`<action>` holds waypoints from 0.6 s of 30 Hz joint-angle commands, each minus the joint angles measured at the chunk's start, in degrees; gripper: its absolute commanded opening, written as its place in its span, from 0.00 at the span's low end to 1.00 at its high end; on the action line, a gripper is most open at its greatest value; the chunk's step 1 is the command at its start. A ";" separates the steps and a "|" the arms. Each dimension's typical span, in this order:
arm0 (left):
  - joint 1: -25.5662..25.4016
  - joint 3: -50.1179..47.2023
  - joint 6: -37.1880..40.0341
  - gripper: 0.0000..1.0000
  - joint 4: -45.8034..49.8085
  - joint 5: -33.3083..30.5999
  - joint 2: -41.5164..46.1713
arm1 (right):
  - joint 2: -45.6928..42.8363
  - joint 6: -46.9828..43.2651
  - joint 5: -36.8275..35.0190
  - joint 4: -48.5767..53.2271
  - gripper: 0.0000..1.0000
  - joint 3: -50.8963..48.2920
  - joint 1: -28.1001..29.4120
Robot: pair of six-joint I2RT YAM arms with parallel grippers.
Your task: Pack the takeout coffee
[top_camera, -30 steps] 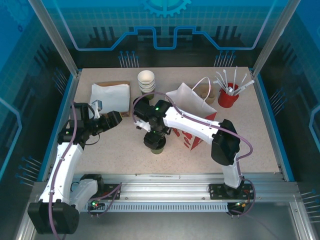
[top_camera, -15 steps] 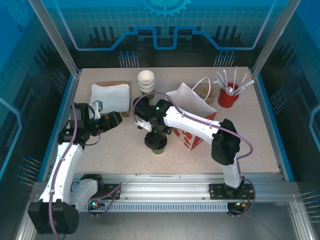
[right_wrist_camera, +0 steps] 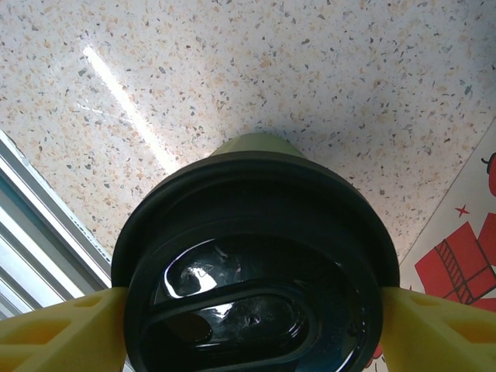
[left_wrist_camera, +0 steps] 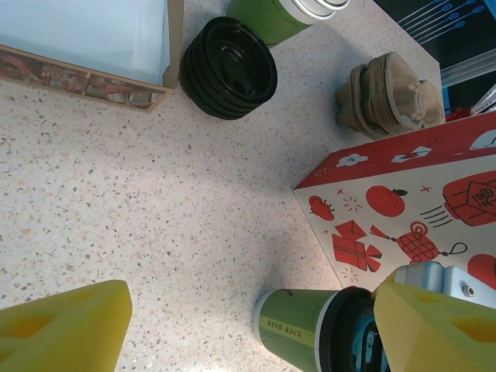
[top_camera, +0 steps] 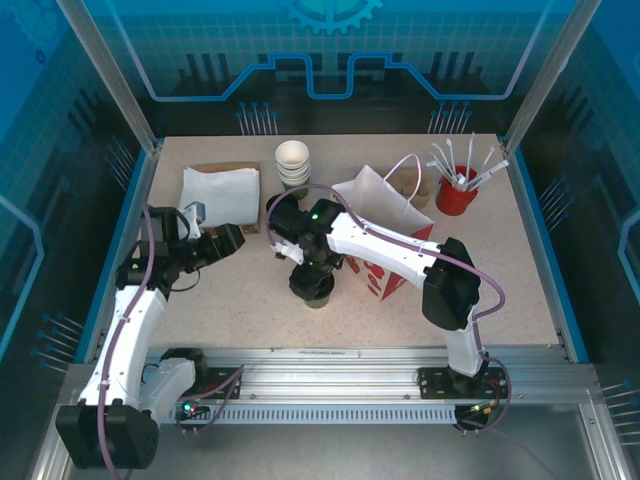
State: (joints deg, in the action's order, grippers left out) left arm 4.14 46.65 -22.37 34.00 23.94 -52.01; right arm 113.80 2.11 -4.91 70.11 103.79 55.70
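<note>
— Two claws, one cup. Top view?
— Entry 1: takeout coffee (top_camera: 318,295) upright on table (top_camera: 240,310), directly under my right gripper (top_camera: 312,273); left gripper (top_camera: 232,238) well apart, to its left.
— Left wrist?
— Entry 2: left fingers (left_wrist_camera: 66,329) spread, empty; cup (left_wrist_camera: 298,329) beside the gift bag (left_wrist_camera: 403,201).
— Right wrist?
— Entry 3: fingers (right_wrist_camera: 54,329) flank the black lid (right_wrist_camera: 248,256); pinching or loose, I cannot tell.

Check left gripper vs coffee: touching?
Apart. The top view shows it: the left gripper sits well left of the coffee, with bare table between them.
</note>
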 commanded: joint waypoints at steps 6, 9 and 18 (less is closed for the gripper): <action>0.43 -0.59 0.56 0.83 -1.13 1.81 0.93 | 1.25 -0.72 1.04 1.89 0.78 -0.60 -0.62; 0.46 -0.60 0.57 0.83 -1.13 1.81 0.92 | 1.29 -0.71 0.97 1.83 0.76 -0.86 -0.60; 0.43 -0.68 0.57 0.83 -1.21 2.01 1.11 | 1.59 -0.63 0.31 1.52 0.77 -1.55 -0.61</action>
State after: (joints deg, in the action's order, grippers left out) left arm 4.14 46.65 -22.37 34.00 24.18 -51.99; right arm 113.82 1.93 -4.93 70.22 103.68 55.70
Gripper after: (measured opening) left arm 0.833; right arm 0.766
